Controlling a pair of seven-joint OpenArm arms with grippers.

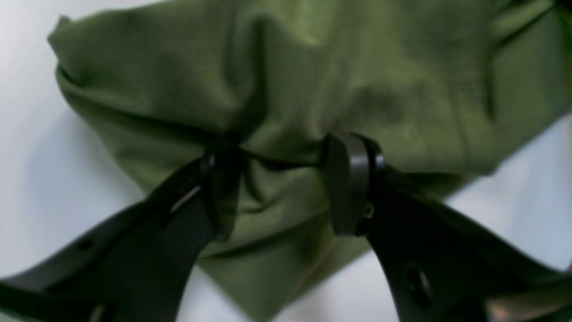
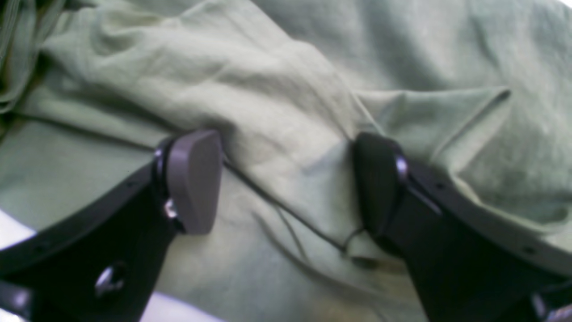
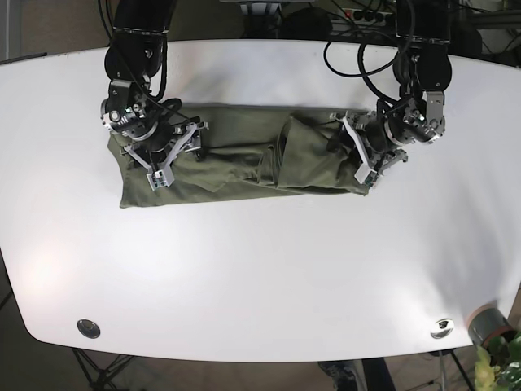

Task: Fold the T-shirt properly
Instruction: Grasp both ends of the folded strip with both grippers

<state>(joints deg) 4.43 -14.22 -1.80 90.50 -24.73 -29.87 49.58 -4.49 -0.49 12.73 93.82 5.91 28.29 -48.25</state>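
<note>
The olive green T-shirt (image 3: 244,159) lies on the white table (image 3: 260,269) as a long, wrinkled strip running left to right. My right gripper (image 2: 286,183) is open and pressed down on the shirt's left part, with wrinkled cloth and a seam between its fingers (image 2: 194,179); in the base view it sits at the strip's left end (image 3: 171,155). My left gripper (image 1: 286,179) is part shut at the shirt's right end (image 3: 358,159), its fingers (image 1: 348,183) straddling a bunched fold of cloth (image 1: 277,112).
Bare white table (image 1: 44,156) lies around the shirt. Two metal fittings (image 3: 88,328) sit at the table's front corners. A plant and a small can (image 3: 488,326) stand off the front right corner. Cables hang behind the arms at the back edge.
</note>
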